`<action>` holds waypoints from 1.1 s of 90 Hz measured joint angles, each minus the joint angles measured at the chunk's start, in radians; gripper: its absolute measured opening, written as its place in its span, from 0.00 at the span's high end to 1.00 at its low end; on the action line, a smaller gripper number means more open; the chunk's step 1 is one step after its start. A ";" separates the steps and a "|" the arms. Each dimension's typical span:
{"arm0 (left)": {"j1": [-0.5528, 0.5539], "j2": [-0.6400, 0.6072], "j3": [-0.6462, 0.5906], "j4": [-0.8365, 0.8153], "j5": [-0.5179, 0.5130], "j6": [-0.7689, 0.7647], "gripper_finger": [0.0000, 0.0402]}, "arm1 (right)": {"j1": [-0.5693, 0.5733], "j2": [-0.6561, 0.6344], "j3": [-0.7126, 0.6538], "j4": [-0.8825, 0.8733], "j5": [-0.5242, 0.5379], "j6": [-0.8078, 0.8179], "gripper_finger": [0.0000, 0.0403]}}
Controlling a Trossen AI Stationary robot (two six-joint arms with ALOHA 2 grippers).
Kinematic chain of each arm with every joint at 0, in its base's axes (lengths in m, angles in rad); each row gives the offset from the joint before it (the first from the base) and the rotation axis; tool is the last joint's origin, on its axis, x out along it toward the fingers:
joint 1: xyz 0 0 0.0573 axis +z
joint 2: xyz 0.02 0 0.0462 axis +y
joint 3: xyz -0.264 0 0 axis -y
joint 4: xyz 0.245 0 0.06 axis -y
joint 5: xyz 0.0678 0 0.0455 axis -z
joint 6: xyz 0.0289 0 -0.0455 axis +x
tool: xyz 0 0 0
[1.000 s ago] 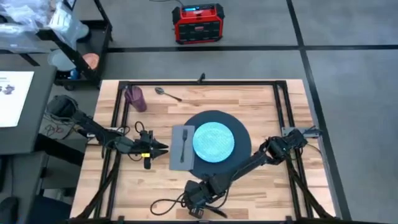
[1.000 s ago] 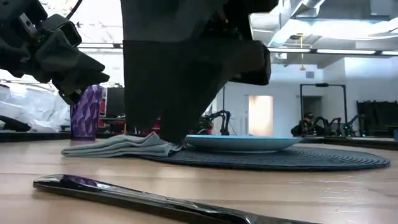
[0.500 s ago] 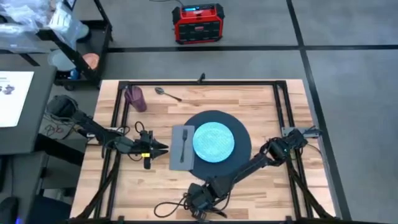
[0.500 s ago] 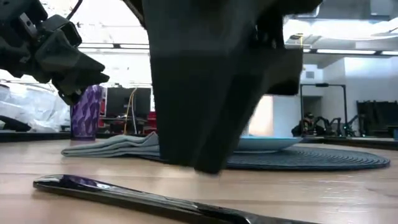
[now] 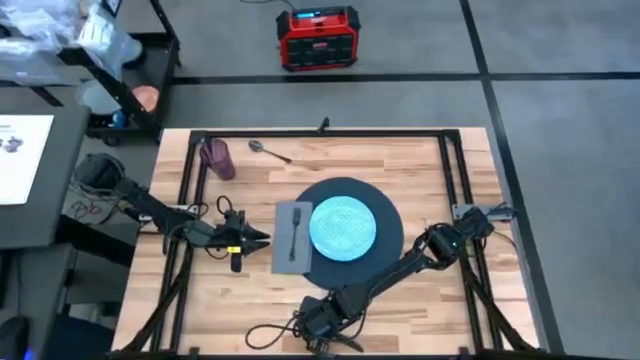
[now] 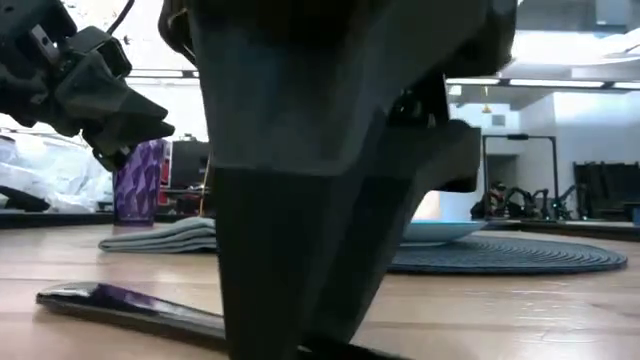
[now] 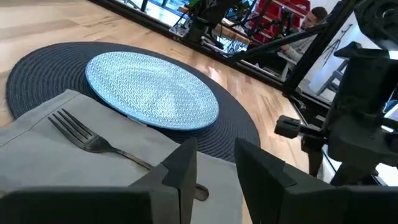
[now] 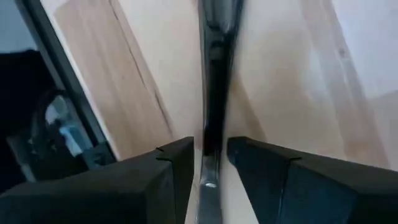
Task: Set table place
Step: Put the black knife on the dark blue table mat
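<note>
- High view: the large round dark navy woven mat (image 5: 392,225) lies around the middle of the light wood plank table (image 5: 420,170). The light blue patterned round plate (image 5: 344,226) sits centred on the mat.
- The grey square cloth napkin (image 5: 285,250) overlaps the mat's left edge, and the steel fork (image 5: 296,232) lies on it.
- The steel spoon (image 5: 270,150) and the purple tumbler (image 5: 218,157) stand beyond the mat's far-left side, well apart from it.
- The long flat dark metal knife (image 8: 214,93) lies flat on the bare wood off the mat's near side, clear of it.
- The right gripper (image 8: 210,146) is low over the knife. Its fingers are parted narrowly and straddle the blade-like strip, with a sliver of wood showing on each side, so it is not yet clamped.
- The left gripper (image 7: 214,149) hovers just off the mat's left side, beside the napkin. Its fingers stand a little apart and hold nothing.
- Handling, as a judgement:
  - The knife looks light, rigid and slick, and it lies so flat that the fingertips must reach almost to the wood.
  - A pinch across its narrow width near mid-length should keep it from tipping.
  - A hold near one end, or a loose one, could let it pivot or slip.
</note>
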 joint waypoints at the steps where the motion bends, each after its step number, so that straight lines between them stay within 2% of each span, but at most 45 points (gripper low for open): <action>1: -0.001 0.000 0.000 0.000 0.001 0.000 0.77 | 0.000 0.001 0.000 -0.002 0.000 0.001 0.73; 13: -0.002 0.000 0.000 -0.003 0.000 -0.002 0.77 | 0.001 0.012 0.000 -0.012 0.000 -0.007 0.76; 32: -0.002 0.000 0.000 -0.018 0.001 -0.005 0.77 | 0.002 0.005 -0.001 -0.033 0.015 -0.052 0.98; 59: -0.002 0.000 0.000 -0.024 0.001 -0.007 0.77 | -0.005 0.002 0.000 -0.070 0.000 -0.097 1.00; 78: -0.002 0.000 0.000 -0.024 0.001 -0.007 0.77 | 0.006 -0.032 0.002 -0.271 0.010 -0.105 1.00; 99: -0.002 0.000 0.000 -0.027 0.001 -0.007 0.77 | 0.035 -0.098 -0.008 -0.440 0.149 -0.062 1.00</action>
